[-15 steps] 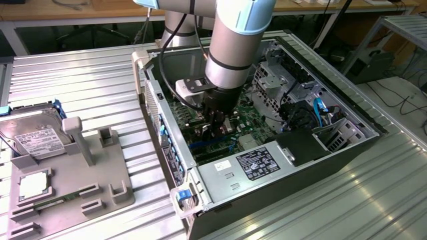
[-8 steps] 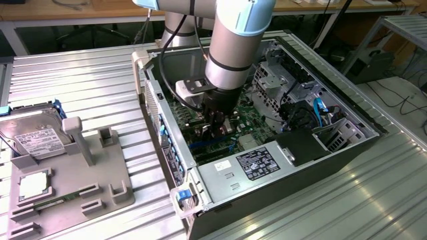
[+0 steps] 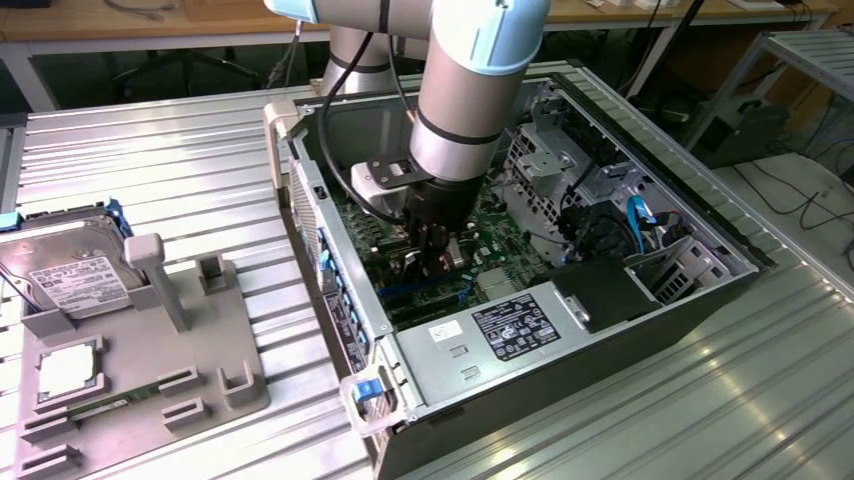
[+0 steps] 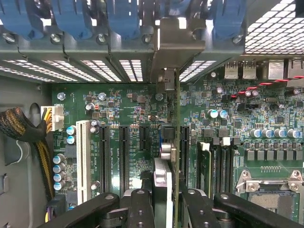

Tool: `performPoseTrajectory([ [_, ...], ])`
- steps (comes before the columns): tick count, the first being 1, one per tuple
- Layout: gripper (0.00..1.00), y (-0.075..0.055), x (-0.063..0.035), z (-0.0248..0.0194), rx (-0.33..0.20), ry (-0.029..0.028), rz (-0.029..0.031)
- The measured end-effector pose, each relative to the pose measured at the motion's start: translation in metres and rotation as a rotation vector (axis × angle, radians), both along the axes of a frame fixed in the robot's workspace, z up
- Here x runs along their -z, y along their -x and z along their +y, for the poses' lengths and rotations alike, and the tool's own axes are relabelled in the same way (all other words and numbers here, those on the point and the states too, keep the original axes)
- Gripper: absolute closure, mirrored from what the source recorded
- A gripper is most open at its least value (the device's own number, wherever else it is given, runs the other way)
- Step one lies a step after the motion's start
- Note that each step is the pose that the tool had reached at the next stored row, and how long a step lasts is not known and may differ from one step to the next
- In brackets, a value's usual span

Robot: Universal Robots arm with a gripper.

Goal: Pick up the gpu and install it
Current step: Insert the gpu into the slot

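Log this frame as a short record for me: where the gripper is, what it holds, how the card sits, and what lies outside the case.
gripper: gripper down inside the open computer case, jaws closed on the gpu
gpu pose: edge-on and upright over the motherboard, with its far end at the case's slot wall
seating: cannot tell whether it is in a slot
outside the case: hard drive and CPU chip on the grey tray, at the exterior view's left
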State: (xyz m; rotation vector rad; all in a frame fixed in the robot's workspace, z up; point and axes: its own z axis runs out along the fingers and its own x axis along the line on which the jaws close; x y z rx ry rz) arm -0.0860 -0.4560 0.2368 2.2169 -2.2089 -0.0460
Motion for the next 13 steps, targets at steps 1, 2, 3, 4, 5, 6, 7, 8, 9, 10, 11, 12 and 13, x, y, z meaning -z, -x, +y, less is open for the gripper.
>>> performPoseTrajectory([
  [1,0.71,0.0,0.0001,0.0,0.0,-0.0002,-0.0001],
  [2,0.71,0.0,0.0002,0.0,0.0,-0.0003,-0.0002],
  [3,0.71,0.0,0.0002,0.0,0.0,-0.0003,-0.0002],
  [4,0.71,0.0,0.0002,0.0,0.0,-0.0004,-0.0002],
  [5,0.71,0.0,0.0002,0.0,0.0,-0.0004,-0.0002],
  [6,0.71,0.0,0.0002,0.0,0.0,-0.0003,-0.0002],
  [7,0.71,0.0,0.0002,0.0,0.0,-0.0004,-0.0002],
  [8,0.71,0.0,0.0002,0.0,0.0,-0.0004,-0.0002],
  [9,0.71,0.0,0.0002,0.0,0.0,-0.0004,-0.0002],
  [10,0.71,0.0,0.0002,0.0,0.0,-0.0004,-0.0002],
  [11,0.71,0.0,0.0002,0.0,0.0,-0.0004,-0.0002],
  [12,0.71,0.0,0.0002,0.0,0.0,-0.0004,-0.0002],
  [13,0.71,0.0,0.0002,0.0,0.0,-0.0003,-0.0002],
])
